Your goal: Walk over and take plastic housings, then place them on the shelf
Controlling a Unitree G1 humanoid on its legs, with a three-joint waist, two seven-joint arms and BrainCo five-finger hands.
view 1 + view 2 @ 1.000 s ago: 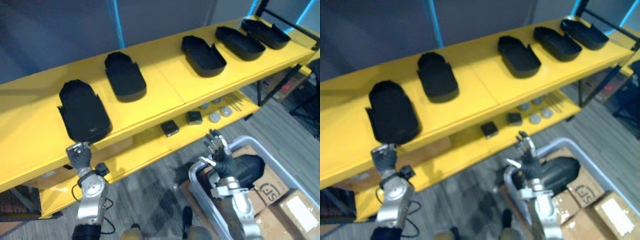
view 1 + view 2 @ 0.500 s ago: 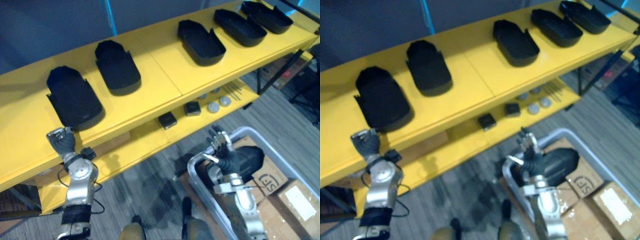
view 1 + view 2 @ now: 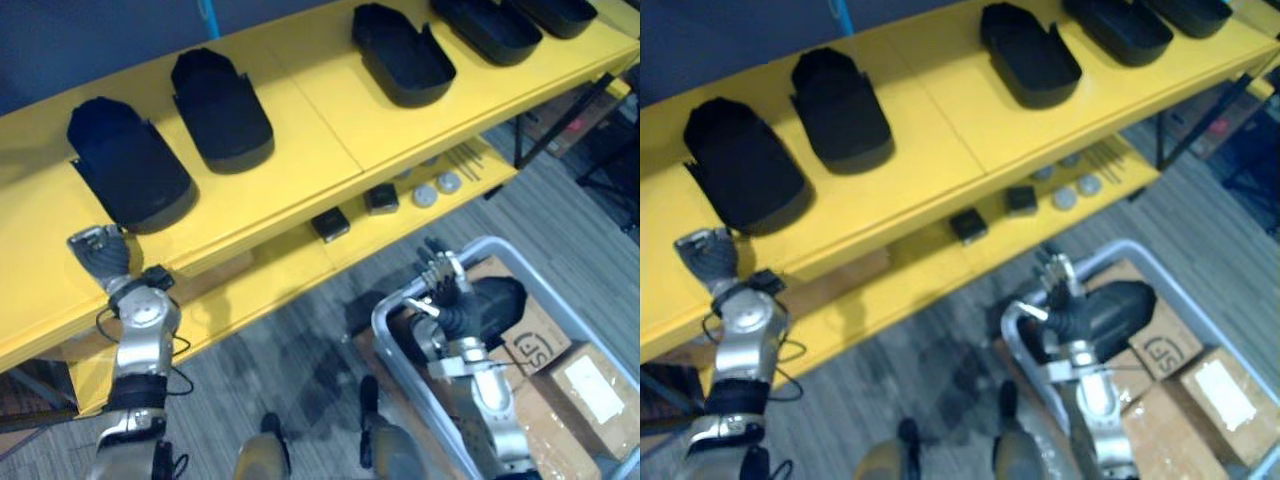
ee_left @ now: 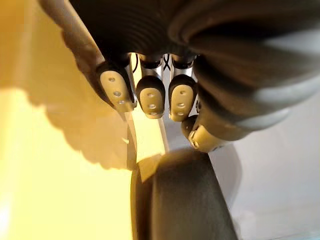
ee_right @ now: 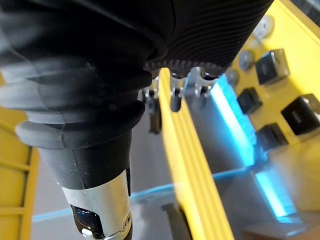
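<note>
Several black plastic housings lie in a row on the yellow shelf top (image 3: 300, 150). The leftmost housing (image 3: 130, 175) rests near the front edge. My left hand (image 3: 100, 255) is at that edge just in front of it, fingers curled and holding nothing; the left wrist view shows a small gap between the fingertips (image 4: 150, 97) and the housing (image 4: 180, 200). My right hand (image 3: 445, 295) is open, fingers straight, over a grey bin (image 3: 385, 320). Another black housing (image 3: 495, 305) lies in that bin.
More housings (image 3: 220, 112) (image 3: 402, 55) (image 3: 495, 20) lie along the shelf to the right. The lower shelf holds small black blocks (image 3: 330, 225) and grey discs (image 3: 437, 187). Cardboard boxes (image 3: 585, 375) sit in the bin on the grey floor.
The whole view has shifted, so the shelf sits higher and further left in the picture. My left hand stays by the leftmost housing's near end. My right hand stays over the bin.
</note>
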